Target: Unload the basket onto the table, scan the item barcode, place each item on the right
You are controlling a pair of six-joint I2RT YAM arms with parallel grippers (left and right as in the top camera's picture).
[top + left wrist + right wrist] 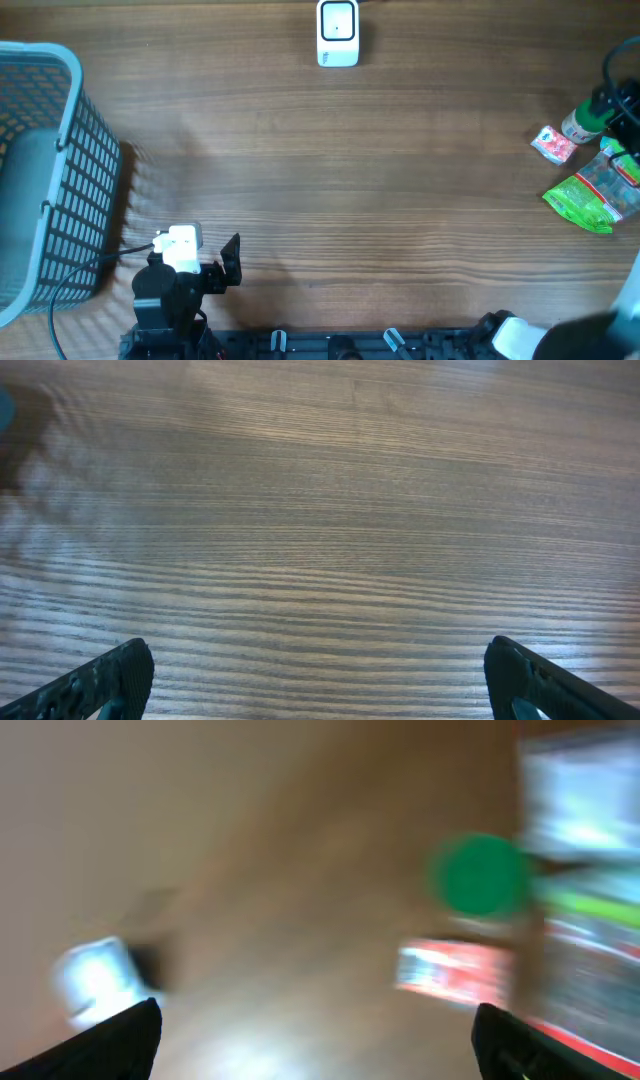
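A bare wood-grain table point(400, 180) fills the overhead view, with a white barcode scanner point(337, 32) standing at its far edge, near the middle. The items for scanning lie clustered at the right edge of the table, well apart from the scanner: a bottle with a green cap point(583, 122), a small red-and-white packet point(553, 145) just beside it, and a green bag point(592, 195) a little nearer the robot. The right gripper point(320, 1045) hangs above this cluster with its jaws spread wide and nothing between them. Its wrist camera is heavily blurred, showing the green cap, the red packet, the green bag and the scanner as a pale smudge. At the near left, the left gripper point(320, 680) is likewise wide open and empty over bare wood, beside a blue mesh basket point(85, 160).
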